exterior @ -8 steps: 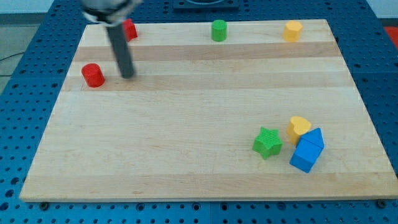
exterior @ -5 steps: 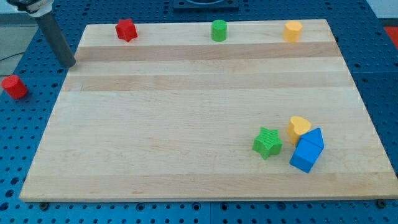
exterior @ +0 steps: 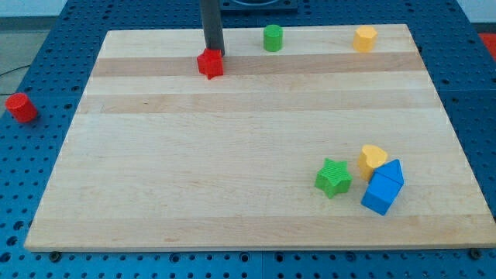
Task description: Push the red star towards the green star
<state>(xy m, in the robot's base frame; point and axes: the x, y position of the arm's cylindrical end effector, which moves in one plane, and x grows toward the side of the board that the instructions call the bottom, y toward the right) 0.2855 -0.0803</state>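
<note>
Now my tip [exterior: 213,53], a bare rod holding nothing, touches the red star [exterior: 210,63] just below it; the green star [exterior: 333,177] lies well apart toward the view's bottom right.

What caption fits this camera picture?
My tip sits just above the red star, far from the green star.

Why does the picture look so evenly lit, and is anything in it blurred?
Camera view: soft light, only faint shadows under the blocks; the red star and green star look sharp; my tip sits just behind the red star, the rod slightly soft-edged; no glare on the board.
</note>
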